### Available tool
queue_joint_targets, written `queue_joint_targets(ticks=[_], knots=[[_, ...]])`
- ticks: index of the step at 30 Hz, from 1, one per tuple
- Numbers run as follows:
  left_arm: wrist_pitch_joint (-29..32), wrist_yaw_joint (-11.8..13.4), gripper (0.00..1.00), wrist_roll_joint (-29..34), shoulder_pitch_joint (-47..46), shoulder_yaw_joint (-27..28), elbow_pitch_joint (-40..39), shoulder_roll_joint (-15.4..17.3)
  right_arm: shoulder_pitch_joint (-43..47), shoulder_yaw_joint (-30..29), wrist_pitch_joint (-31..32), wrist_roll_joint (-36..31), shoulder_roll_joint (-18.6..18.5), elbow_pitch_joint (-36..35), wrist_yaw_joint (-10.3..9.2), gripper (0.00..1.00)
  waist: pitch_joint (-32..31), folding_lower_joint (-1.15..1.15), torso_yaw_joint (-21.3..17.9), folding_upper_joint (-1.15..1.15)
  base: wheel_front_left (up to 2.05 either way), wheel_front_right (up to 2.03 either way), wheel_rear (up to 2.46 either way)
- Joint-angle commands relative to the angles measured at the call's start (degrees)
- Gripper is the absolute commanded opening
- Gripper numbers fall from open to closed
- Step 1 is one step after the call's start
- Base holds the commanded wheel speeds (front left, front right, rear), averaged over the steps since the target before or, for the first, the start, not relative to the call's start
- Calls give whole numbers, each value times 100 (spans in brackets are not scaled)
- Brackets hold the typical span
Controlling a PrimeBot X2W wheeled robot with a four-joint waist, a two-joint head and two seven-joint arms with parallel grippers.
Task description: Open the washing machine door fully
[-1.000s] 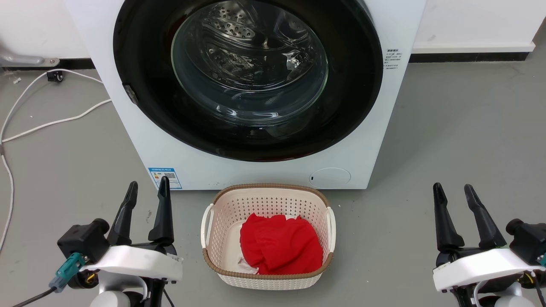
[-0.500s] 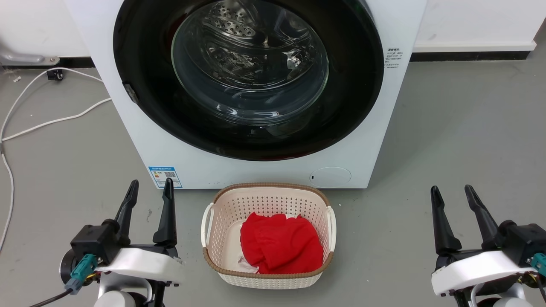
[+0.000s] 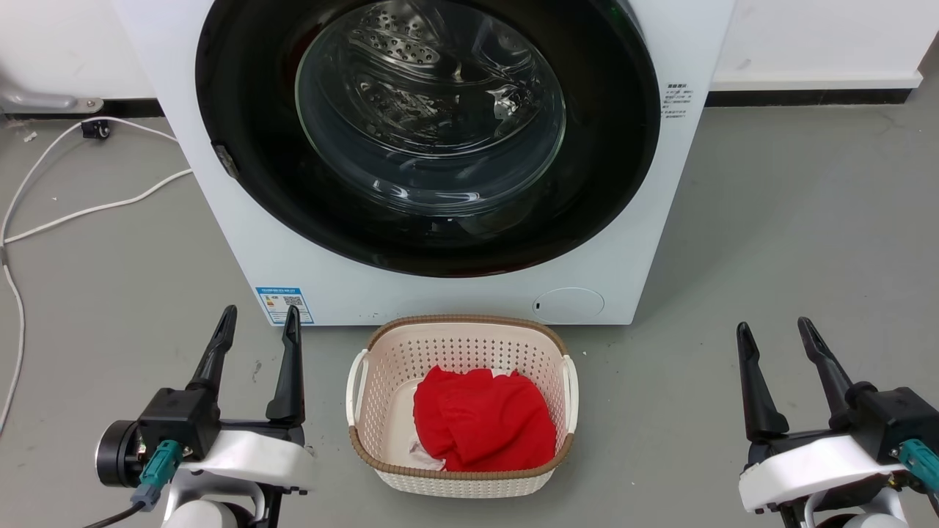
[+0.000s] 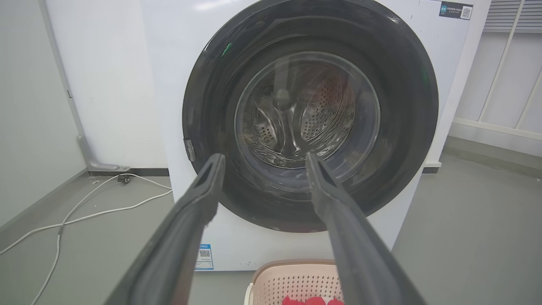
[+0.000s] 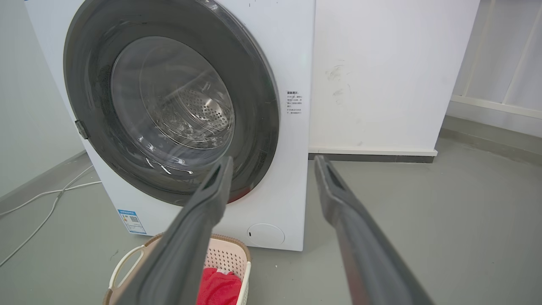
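Black, long fingers stand nearest me. The left gripper is low on the robot's left and the right gripper low on its right, both spread wide with nothing between the fingers and both well short of the machine. Between them on the grey floor sits a beige basket with a red cloth bundled inside, its far rim just in front of the washing machine. Behind it is the white front with a blue label and a round cap. Above those the washing machine door lies shut, flush against the front, and the steel drum shows through its glass bowl. A small grey tab sits on the door's left rim; I can't tell whether it is a catch or a hinge.

I reckon the reach hasn't begun, and the risks are plain. That glossy disc offers little purchase, so fingers could skate off it. Pulling at the hinged edge would only strain the arm. A low reach could shove the basket, and the white cable trailing on the left might snag the wheels.
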Motion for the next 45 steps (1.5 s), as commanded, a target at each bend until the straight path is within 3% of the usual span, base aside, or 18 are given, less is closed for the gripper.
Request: queue_joint_targets(ticks=[1, 20, 26, 27, 28, 29, 30, 35, 45], knots=[[-44, 19, 100, 105, -22, -12, -40, 19, 50, 0, -38, -76, 21, -46, -2, 100, -3, 0, -1, 0, 0, 0, 0], [-252, -122, 100, 656, 25, 139, 73, -137, 58, 56, -196, -510, 38, 81, -3, 100, -2, 0, 10, 0, 0, 0, 0], [-245, -191, 100, 588, -8, 197, 160, -194, 14, 25, -229, -324, 37, 154, -3, 100, 10, 0, 13, 0, 0, 0, 0], [-244, -190, 100, 590, -8, 205, 167, -199, 11, 22, -230, -271, 37, 167, -2, 84, 8, 0, 12, 0, 0, 0, 0], [-244, -188, 100, 595, -6, 211, 176, -206, 4, 23, -230, -267, 37, 175, -2, 42, 7, 0, 11, 0, 0, 0, 0], [-244, -193, 100, 602, -6, 215, 188, -212, -1, 31, -232, -209, 37, 192, -2, 11, 7, 0, 10, 0, 0, 0, 0], [-244, -200, 100, 612, -6, 220, 195, -217, -2, 38, -238, -191, 37, 203, -2, 0, 5, 0, 8, 0, 0, 0, 0], [-239, -214, 100, 643, -6, 241, 209, -251, -47, 75, -360, 309, 36, 224, -2, 0, -5, 0, 0, 0, 0, 0, 0], [-239, -242, 100, 647, -63, 296, 251, -306, -257, 162, -640, 4339, 32, 700, -2, 0, -18, 0, -9, 0, 0, 0, 0]])
